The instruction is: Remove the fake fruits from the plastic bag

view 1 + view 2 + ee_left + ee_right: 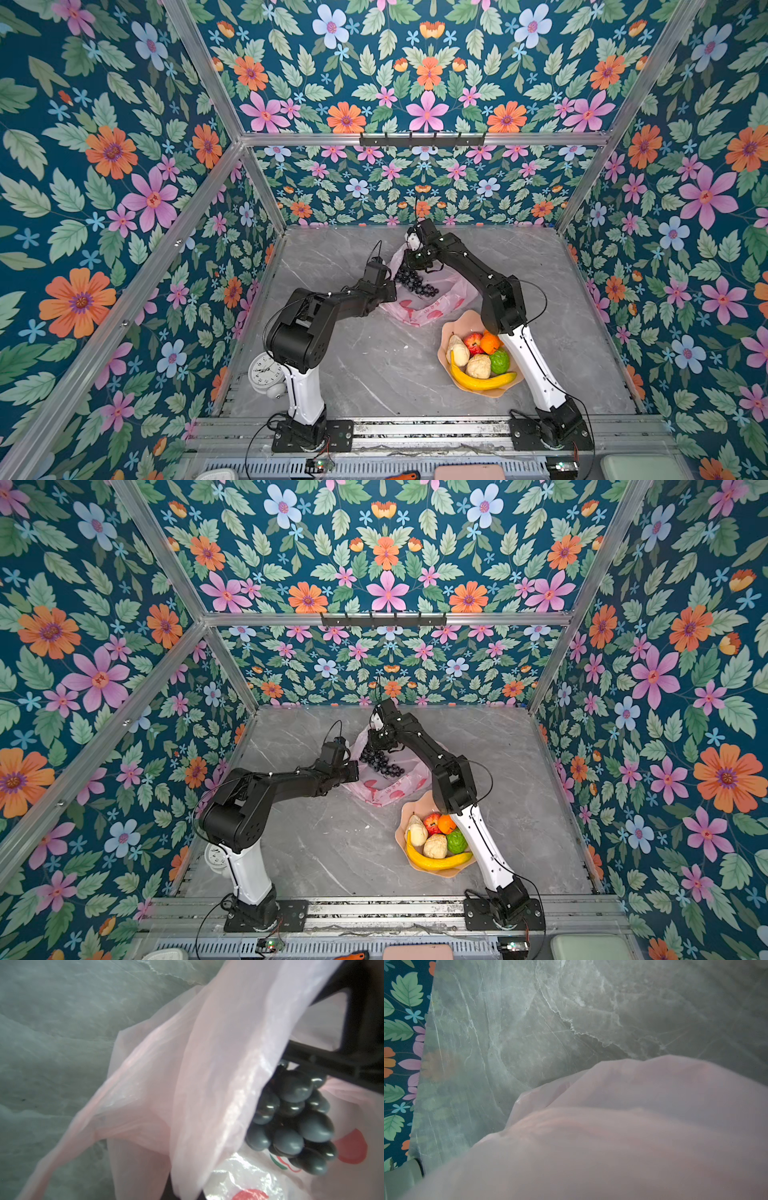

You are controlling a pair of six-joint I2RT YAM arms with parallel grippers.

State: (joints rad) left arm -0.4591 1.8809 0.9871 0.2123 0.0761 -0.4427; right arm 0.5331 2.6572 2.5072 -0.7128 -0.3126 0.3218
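Observation:
The pale pink plastic bag (432, 307) lies at the middle back of the marble table, its mouth lifted. My left gripper (388, 291) is shut on the bag's left edge and holds the film (207, 1064) taut. A dark purple grape bunch (417, 286) (295, 1118) lies inside the bag. My right gripper (411, 266) reaches down into the mouth, one black finger (332, 1061) right at the top of the bunch. Bag film (612, 1136) hides its jaws in the right wrist view. Banana (482, 380), apple (473, 341), orange (490, 341), green fruit (499, 360) and two beige pieces (478, 365) fill the peach bowl (451, 328).
The bowl stands at the front right, close under my right forearm. A white alarm clock (266, 372) sits at the front left beside the left arm's base. A black hook rail (422, 139) runs along the back frame. Floral walls close in three sides.

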